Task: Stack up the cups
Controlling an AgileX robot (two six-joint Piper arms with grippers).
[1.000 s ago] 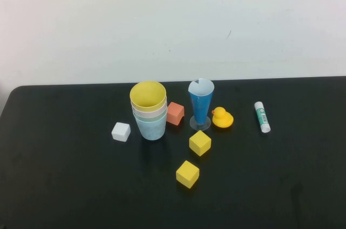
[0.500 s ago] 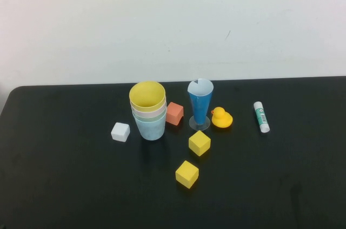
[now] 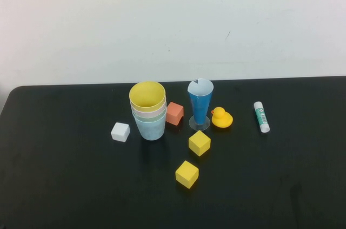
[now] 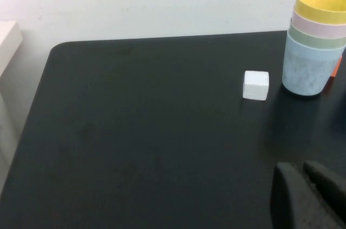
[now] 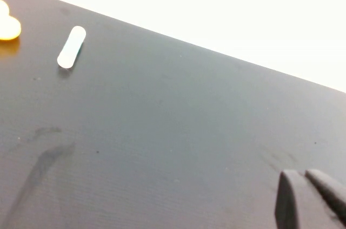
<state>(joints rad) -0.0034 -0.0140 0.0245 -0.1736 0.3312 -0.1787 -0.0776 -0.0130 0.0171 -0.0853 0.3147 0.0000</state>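
High view: nearest the robot on the black table (image 3: 65, 185) lies a yellow cube (image 3: 187, 174), and a little farther back a second yellow cube (image 3: 199, 143). Beyond them, left of centre, stand the cups (image 3: 148, 110), all four nested upright into one stack: the light blue cup (image 3: 151, 128) is at the bottom, the green cup (image 3: 157, 115) and the pink cup (image 3: 159, 109) show only as thin rims above it, and the yellow cup (image 3: 147, 95) sits on top with its mouth open upward. A white cube (image 3: 120, 132) rests just left of the stack, apart from it. An orange cube (image 3: 175, 113) sits just right of the stack and slightly behind it. Next to the right is a tall narrow blue cone (image 3: 200, 103) on a clear round foot, upright, and just right of that a yellow rubber duck (image 3: 221, 118). Well apart to the right lies a glue stick (image 3: 261, 116), white with green print, on its side. A white wall rises behind the table's far edge. Neither arm shows in the high view. The left gripper (image 4: 313, 196) appears in the left wrist view with its dark fingers pressed together and nothing between them, hanging over bare table near the robot's side, the white cube and the stack farther ahead. The right gripper (image 5: 311, 199) in the right wrist view is likewise closed on nothing, over bare table, with the glue stick and the duck far off.
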